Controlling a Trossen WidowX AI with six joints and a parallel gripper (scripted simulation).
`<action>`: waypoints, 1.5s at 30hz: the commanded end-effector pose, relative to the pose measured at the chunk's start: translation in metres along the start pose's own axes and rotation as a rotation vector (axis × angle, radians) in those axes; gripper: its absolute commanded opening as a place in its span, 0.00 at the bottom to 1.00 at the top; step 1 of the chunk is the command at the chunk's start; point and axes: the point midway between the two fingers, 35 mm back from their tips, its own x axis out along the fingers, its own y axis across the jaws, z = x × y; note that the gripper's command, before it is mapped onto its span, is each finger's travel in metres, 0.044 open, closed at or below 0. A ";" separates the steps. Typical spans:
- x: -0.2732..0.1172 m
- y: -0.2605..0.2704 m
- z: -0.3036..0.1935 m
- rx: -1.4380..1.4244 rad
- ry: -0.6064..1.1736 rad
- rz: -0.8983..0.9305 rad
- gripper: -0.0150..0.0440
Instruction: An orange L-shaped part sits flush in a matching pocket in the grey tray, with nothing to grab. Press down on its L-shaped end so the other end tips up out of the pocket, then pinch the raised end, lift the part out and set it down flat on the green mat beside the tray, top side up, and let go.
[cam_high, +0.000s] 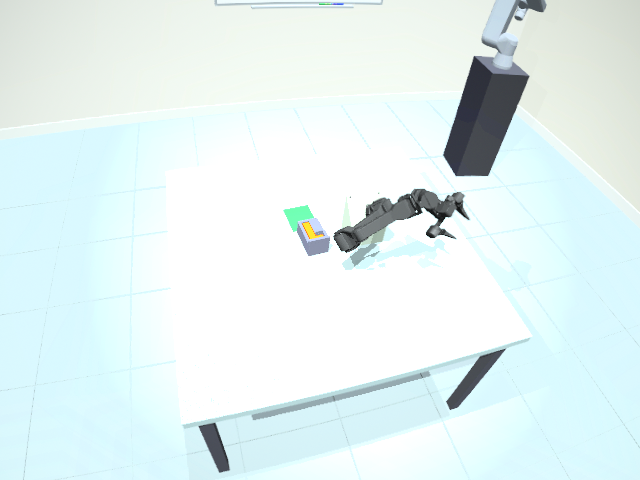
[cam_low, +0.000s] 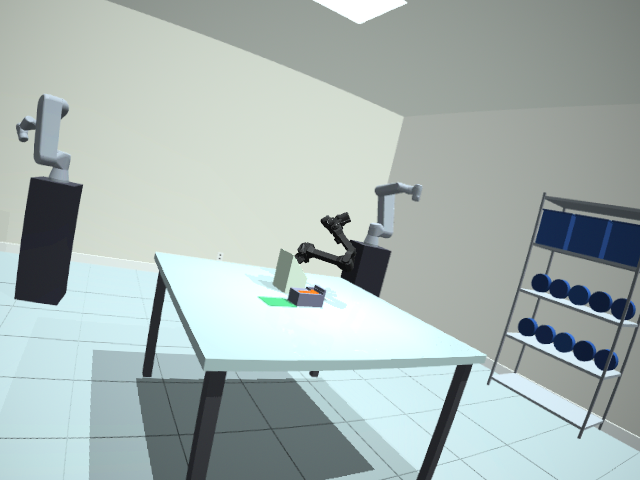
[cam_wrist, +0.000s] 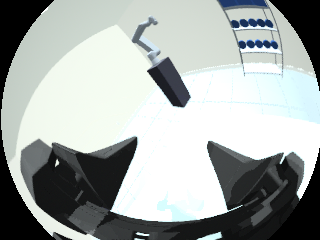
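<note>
Tray at surface centre, orange part flush in pocket; green mat touching at 11 o'clock. Gripper far off at 3 o'clock, spread wide, holding nothing. Approach high, narrow the fingers, press straight down on the L-end.

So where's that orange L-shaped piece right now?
In the top view the orange L-shaped piece lies in the pocket of the grey tray, near the table's middle, with the green mat just behind the tray.

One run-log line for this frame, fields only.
stage: not started | gripper: open, empty, away from tray | orange L-shaped part: flush in grey tray | green mat: no part on it
</note>
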 end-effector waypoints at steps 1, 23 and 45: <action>0.000 0.003 -0.001 -0.007 0.003 0.015 0.89; -0.262 0.215 -0.104 -0.705 0.091 1.663 0.56; -0.473 -0.108 -0.208 -2.043 -0.154 3.055 0.56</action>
